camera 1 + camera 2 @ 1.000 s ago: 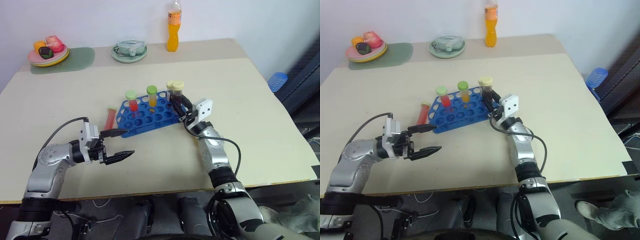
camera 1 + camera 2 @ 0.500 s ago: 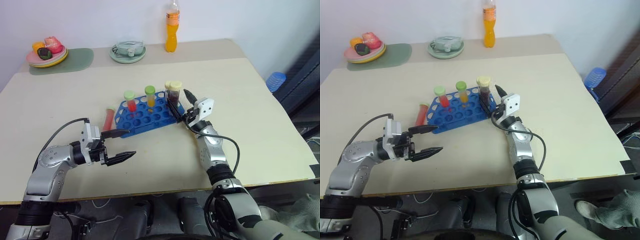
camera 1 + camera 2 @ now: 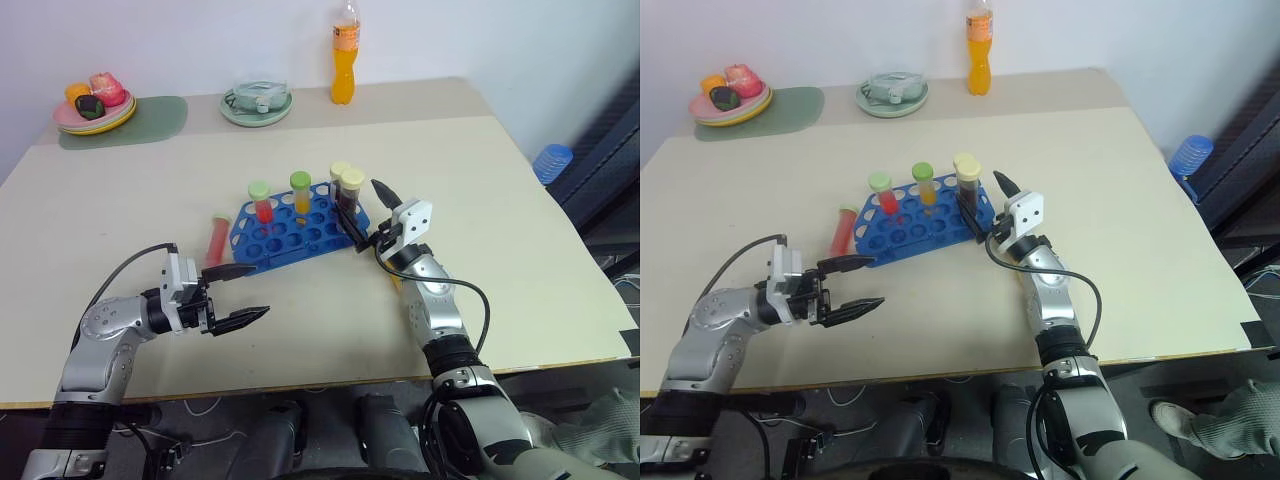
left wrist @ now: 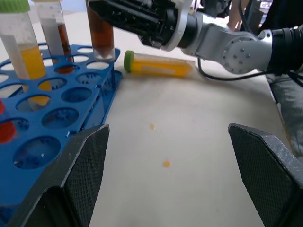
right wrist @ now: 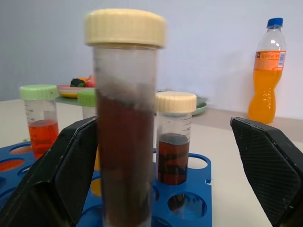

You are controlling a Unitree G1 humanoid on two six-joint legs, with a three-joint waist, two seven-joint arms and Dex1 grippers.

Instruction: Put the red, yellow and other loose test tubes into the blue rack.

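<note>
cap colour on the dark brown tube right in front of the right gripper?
Cream, pale yellow: the dark brown tube wears a cream screw cap, clearest in the right wrist view.

blue rack holds four upright tubes: red, yellow, two brown. a red tube lies beside its left end; a yellow tube lies by its right.

Orange drink bottle: upright at the table's far edge, 12 o'clock, blue cap, orange liquid in the lower part
Pale green plate: just left of the bottle, holding a small item that cannot be made out
Stacked plates: at 10 o'clock, pink over yellow, carrying fruit-like pieces
Green mat: lying under those plates
Beige table
Blue water jug: off the table at 2 o'clock
</note>
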